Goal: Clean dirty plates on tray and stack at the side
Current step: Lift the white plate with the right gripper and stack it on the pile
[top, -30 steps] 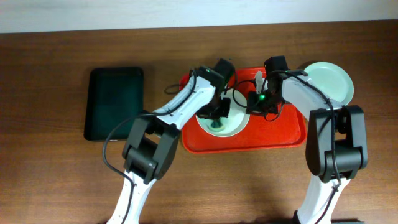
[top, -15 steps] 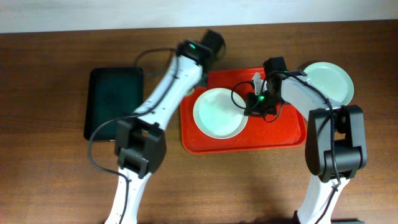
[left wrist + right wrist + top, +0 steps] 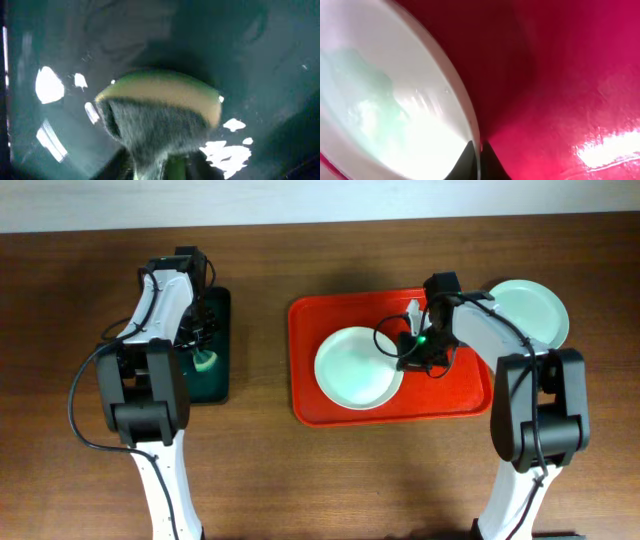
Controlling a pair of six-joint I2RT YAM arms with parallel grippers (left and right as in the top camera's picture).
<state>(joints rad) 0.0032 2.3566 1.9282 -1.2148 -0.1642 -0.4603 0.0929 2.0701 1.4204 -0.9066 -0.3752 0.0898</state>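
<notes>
Plate (image 3: 358,368) on tray (image 3: 305,405): our right gripper (image 3: 406,354) pinches its three-o'clock rim; our left gripper (image 3: 203,358) opens to release the sponge (image 3: 160,100) in the black tray (image 3: 222,385).

A robotics lab bench: two cabled robot arms (image 3: 160,330) stand at a wooden table (image 3: 60,470) against a plain white wall (image 3: 300,200).

Large tray (image 3: 330,408) is sitting mid-table (image 3: 300,480), one plate (image 3: 355,370) lying in its left half. Second plate (image 3: 535,310) is lying on the table just beside the tray's far right corner. Small tray (image 3: 222,380) is sitting well left, sponge (image 3: 204,361) in it.
</notes>
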